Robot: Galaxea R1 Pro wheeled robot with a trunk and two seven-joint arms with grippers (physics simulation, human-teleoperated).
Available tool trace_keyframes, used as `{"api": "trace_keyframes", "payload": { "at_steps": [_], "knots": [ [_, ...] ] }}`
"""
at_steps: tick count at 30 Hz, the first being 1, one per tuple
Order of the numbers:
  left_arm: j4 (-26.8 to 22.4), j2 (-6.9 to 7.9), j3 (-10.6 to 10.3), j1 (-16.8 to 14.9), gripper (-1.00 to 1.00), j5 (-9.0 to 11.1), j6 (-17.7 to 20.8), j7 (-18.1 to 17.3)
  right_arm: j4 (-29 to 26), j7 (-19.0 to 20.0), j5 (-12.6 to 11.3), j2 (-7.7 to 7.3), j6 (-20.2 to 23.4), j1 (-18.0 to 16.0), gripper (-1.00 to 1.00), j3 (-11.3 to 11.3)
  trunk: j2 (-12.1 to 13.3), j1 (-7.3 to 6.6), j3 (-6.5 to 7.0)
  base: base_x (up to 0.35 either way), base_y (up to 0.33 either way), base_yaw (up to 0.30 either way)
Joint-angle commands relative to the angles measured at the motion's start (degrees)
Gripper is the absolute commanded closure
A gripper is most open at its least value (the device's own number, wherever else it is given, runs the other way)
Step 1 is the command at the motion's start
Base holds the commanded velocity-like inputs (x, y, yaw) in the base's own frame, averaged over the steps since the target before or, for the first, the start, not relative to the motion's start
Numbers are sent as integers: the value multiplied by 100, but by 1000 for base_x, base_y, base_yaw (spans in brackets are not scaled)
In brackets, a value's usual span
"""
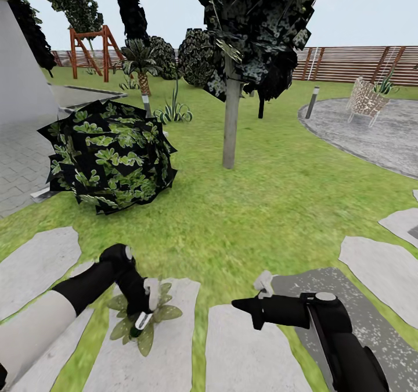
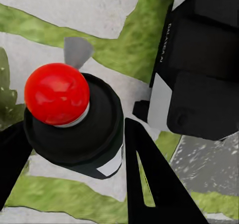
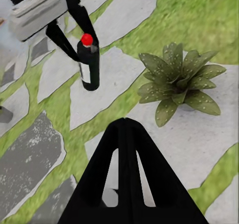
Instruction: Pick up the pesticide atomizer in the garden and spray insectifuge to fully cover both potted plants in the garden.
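While held upright in left gripper (image 3: pixel 82 32), 2 fingers pinching pesticide atomizer (image 3: pixel 88 64) at mid-body above potted plant (image 3: pixel 179 82) on stepping stone (image 3: pixel 209 144): judged light, rigid, slick plastic; keep grip low, red cap (image 2: pixel 56 93) clear; right gripper (image 3: pixel 124 122) fingers pressed together.

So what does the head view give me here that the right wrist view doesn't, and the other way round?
Head view alone: the round dark bush, the grey tree trunk, the wooden fence and the right gripper from outside, held over a stepping stone.

Right wrist view alone: the atomizer's red top, with the bottle upright between the left gripper's fingers.

Both: the pesticide atomizer held in the left gripper, the potted plant, lawn and stones.
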Motion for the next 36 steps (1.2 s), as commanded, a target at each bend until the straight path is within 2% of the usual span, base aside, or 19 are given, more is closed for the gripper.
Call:
{"api": "trace_keyframes", "payload": {
  "at_steps": [1,4,5,7,10,11,13,14,15,16,18,19,20,21,22,25,27,30,36],
  "knots": [
    [-12,18,208,35,100,-18,-63,-10,-4,61,50,1,32,-5,100,-19,-4,0,-6,0,0,0],
    [-13,84,862,239,100,-18,-421,-10,-10,59,58,-16,16,6,100,-37,-4,0,-6,0,0,0],
    [-18,105,988,260,100,-18,-451,-6,-13,45,60,-17,13,10,100,-43,-4,0,-6,0,0,0],
    [-39,132,1492,344,100,-18,-492,22,-23,6,83,-19,9,18,100,-134,-4,0,-6,0,0,0],
    [-58,138,2632,418,100,-18,-498,51,-26,-103,104,-19,7,21,100,-825,-4,0,-6,0,0,0],
    [-82,132,3147,426,100,-18,-493,50,-13,-315,110,-15,7,21,100,-1179,-4,0,-6,0,0,0],
    [-303,123,4160,436,100,-18,-448,113,30,-1053,115,-12,-79,21,100,-1642,-4,0,-6,0,0,0],
    [-405,120,4440,440,100,-18,-435,198,40,-1287,116,-11,-178,21,100,-1711,-4,0,-6,0,0,0],
    [-530,113,4854,457,100,-18,-420,464,75,-1641,117,-11,-427,21,100,-1775,-4,0,-6,0,0,0],
    [-581,109,5137,472,100,-18,-414,716,115,-1900,117,-11,-638,21,100,-1804,-4,0,-6,0,0,0],
    [-673,96,5977,638,100,-18,-406,1515,373,-2890,111,6,-1265,26,100,-1861,-4,0,-6,0,0,0],
    [-857,89,6416,855,100,-18,-404,1987,633,-3568,104,22,-1581,43,100,-1873,-4,0,-6,0,0,0],
    [-1135,64,6682,1050,100,-18,-404,2420,832,-4003,102,35,-1821,58,100,-1876,-4,0,-6,0,0,0],
    [-1423,-57,6868,1323,100,-16,-403,2967,1039,-4351,101,43,-2145,60,100,-1877,-4,0,-6,0,0,0],
    [-1642,-273,6971,1641,100,-15,-408,3544,1261,-4628,97,47,-2537,55,100,-1879,-4,0,-6,0,0,0],
    [-2057,-1013,7025,2307,100,-11,-419,4893,1778,-5221,79,50,-3337,49,100,-1879,-4,0,-6,0,0,0],
    [-2151,-1318,7017,2417,100,-5,-420,5164,1859,-5300,68,51,-3446,48,100,-1881,-4,0,-6,0,0,0],
    [-2175,-1552,7003,2457,100,5,-421,5274,1893,-5302,66,45,-3491,48,100,-1879,-4,0,-6,0,0,0],
    [-2126,-1608,7006,2524,100,9,-470,5269,1898,-5293,73,46,-3497,48,100,-1879,-4,0,-6,0,0,0]
  ]
}}
